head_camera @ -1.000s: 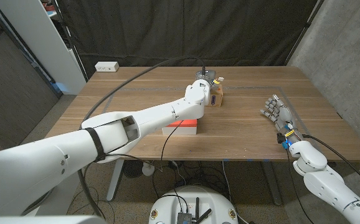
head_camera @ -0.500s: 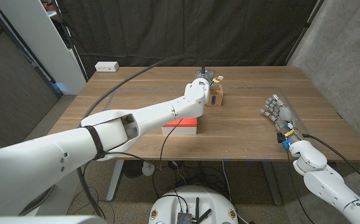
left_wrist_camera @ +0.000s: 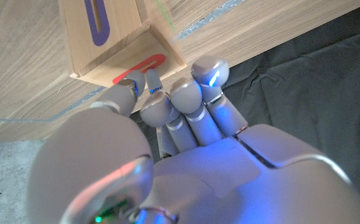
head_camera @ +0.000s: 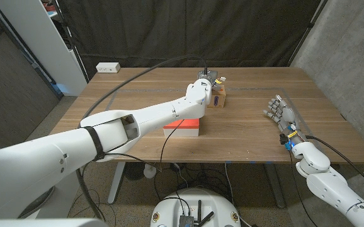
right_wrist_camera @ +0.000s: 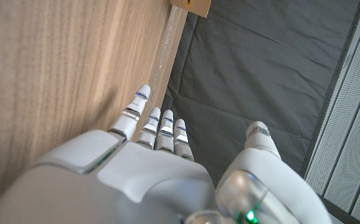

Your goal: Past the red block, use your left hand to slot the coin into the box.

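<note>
Left hand point(left_wrist_camera: 186, 149), reaching past the red block point(head_camera: 182, 129), hovers at the wooden box point(head_camera: 218, 98) with fingers bunched by its red slot point(left_wrist_camera: 139, 69), the coin hidden, while the right hand point(head_camera: 281, 113) is held spread above the surface point(head_camera: 245, 135).

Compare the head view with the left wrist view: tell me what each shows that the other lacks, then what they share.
Head view alone: the red block on the table, under the outstretched left arm, and the right hand, fingers apart, holding nothing. Left wrist view alone: the red slot on one face of the box, with fingertips close to it; I cannot make out the coin. Both: the left hand at the wooden box.
</note>
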Robot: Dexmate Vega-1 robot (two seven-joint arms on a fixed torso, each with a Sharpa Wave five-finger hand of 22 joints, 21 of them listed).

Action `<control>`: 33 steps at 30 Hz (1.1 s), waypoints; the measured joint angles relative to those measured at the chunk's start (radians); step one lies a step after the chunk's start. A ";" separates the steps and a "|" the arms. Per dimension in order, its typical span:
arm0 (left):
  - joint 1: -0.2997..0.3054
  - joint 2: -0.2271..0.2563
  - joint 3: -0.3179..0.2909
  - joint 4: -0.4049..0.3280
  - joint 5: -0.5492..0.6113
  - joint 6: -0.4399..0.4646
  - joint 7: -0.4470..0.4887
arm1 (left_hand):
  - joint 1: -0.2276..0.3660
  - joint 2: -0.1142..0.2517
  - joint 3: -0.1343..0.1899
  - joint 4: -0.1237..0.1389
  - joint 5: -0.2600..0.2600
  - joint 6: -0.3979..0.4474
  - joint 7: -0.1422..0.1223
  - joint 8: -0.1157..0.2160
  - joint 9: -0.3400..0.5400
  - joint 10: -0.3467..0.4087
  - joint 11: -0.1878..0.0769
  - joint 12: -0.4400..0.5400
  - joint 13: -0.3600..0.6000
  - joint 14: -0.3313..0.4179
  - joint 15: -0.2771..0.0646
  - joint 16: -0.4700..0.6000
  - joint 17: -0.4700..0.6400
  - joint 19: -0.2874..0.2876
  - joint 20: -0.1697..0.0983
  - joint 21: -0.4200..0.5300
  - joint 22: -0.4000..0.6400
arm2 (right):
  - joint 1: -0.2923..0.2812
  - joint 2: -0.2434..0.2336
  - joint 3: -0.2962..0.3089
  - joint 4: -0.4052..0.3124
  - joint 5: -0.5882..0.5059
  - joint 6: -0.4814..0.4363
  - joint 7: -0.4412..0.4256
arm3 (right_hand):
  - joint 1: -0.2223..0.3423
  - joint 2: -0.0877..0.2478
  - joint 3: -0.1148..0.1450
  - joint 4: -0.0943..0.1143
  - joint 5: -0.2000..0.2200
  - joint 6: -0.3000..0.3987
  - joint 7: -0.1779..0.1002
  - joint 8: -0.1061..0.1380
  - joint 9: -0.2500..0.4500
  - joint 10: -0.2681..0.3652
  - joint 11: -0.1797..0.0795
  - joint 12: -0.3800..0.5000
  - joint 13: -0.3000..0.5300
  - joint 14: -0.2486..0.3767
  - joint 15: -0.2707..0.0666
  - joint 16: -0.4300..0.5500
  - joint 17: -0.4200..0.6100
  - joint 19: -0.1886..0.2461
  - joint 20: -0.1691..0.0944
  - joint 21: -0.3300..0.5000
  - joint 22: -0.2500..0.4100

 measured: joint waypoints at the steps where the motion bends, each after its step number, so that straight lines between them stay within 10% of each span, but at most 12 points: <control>1: 0.000 0.000 0.000 0.000 0.000 0.000 -0.001 | -0.003 -0.003 -0.002 0.002 0.000 -0.001 0.001 0.000 -0.002 0.000 0.000 0.000 0.001 0.000 0.000 0.000 -0.001 0.000 0.000 0.000 0.000 | 0.000 0.000 0.000 0.000 0.000 0.000 0.000 | 0.000 0.000 0.000 0.000 0.000 0.000 0.000 0.000 0.000 0.000 0.000 0.000 0.000 0.000 0.000 0.000 0.000 0.000 0.000 0.000 0.000; 33: -0.004 0.027 -0.011 -0.058 0.015 0.007 -0.012 | -0.029 -0.002 0.011 -0.002 0.000 0.017 -0.009 -0.011 -0.072 0.001 0.000 0.006 0.008 0.000 0.000 0.000 -0.007 0.009 -0.002 -0.008 -0.005 | -0.009 0.008 0.009 -0.011 -0.004 0.015 -0.013 | 0.000 0.000 0.000 0.000 0.000 0.000 0.000 0.000 0.000 0.000 0.000 0.000 0.000 0.000 0.000 0.000 0.000 0.000 0.000 0.000 0.000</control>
